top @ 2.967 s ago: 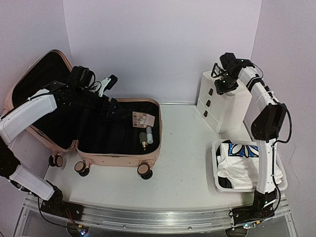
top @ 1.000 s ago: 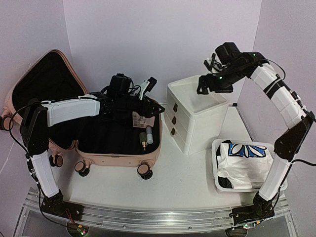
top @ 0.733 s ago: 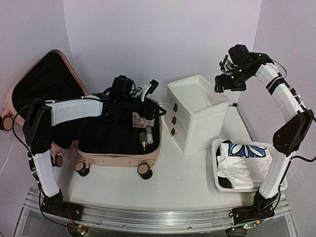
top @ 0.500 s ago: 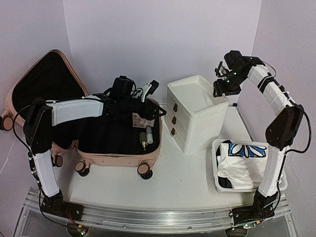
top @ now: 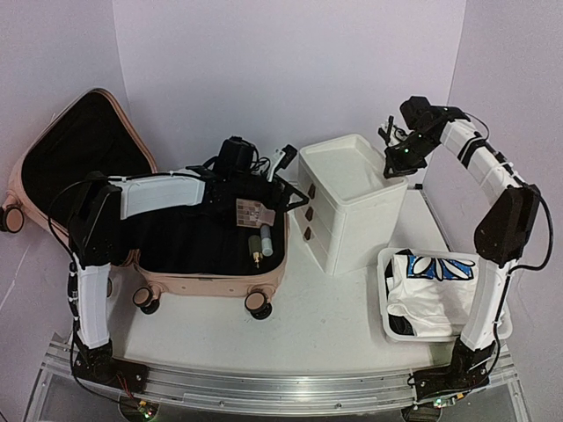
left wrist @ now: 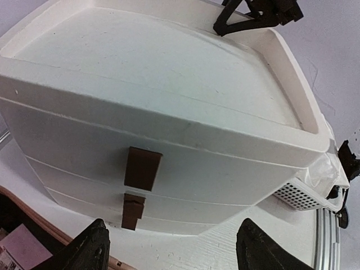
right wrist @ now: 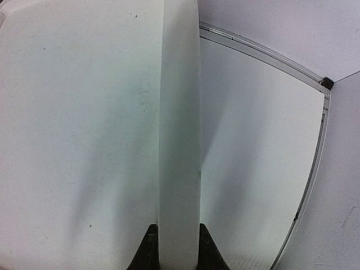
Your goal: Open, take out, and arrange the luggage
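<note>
The pale-pink luggage (top: 207, 283) lies open at the left, its lid (top: 79, 145) leaning back and its black lining showing. A patterned card (top: 255, 211) and two small tubes (top: 261, 242) lie inside it. My left gripper (top: 290, 180) is open and empty at the luggage's right edge, facing the front of the white drawer unit (top: 352, 211); in the left wrist view (left wrist: 171, 225) its brown handles (left wrist: 142, 167) sit just ahead. My right gripper (top: 394, 165) is shut on the unit's back right rim (right wrist: 179, 112), a finger on each side (right wrist: 174, 242).
A white perforated basket (top: 384, 294) holding folded white and blue clothes stands at the front right, beside the right arm. The drawer unit stands mid-table, close to the luggage's right wall. Walls close in behind and on both sides.
The drawer unit has gone from the back right to mid-table. My right gripper has shifted from its top to its back right rim. My left gripper has moved right, up to the unit's front.
</note>
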`<state>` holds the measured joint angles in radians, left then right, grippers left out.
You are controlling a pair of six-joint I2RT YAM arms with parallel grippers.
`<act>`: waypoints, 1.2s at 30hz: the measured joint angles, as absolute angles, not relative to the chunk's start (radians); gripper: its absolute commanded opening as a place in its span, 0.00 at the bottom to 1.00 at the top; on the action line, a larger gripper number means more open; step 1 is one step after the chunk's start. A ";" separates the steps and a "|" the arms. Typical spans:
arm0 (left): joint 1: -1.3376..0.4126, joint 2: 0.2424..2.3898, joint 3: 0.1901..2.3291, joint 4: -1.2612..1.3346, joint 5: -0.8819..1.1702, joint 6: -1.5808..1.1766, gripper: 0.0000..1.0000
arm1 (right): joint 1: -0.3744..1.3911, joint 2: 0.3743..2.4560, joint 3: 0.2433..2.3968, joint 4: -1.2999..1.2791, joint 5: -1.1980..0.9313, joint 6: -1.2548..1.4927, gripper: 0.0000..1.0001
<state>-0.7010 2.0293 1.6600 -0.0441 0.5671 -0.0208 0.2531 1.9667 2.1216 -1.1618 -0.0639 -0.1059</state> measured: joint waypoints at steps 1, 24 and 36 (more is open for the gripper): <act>-0.702 2.048 1.679 -0.044 0.569 -0.009 0.79 | 0.253 1.958 2.109 -1.157 -0.064 -0.109 0.00; -0.759 2.246 1.911 -0.070 0.557 0.132 0.11 | 0.219 1.870 2.000 -1.170 -0.087 -0.138 0.00; -0.772 2.122 1.745 -0.035 0.458 0.183 0.00 | 0.205 1.862 1.988 -1.165 -0.059 -0.101 0.00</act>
<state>-0.7715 2.1216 1.7451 -0.0345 0.4580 0.1833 0.2047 1.8618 1.9877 -1.1648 -0.0589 -0.1005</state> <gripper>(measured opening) 0.030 0.158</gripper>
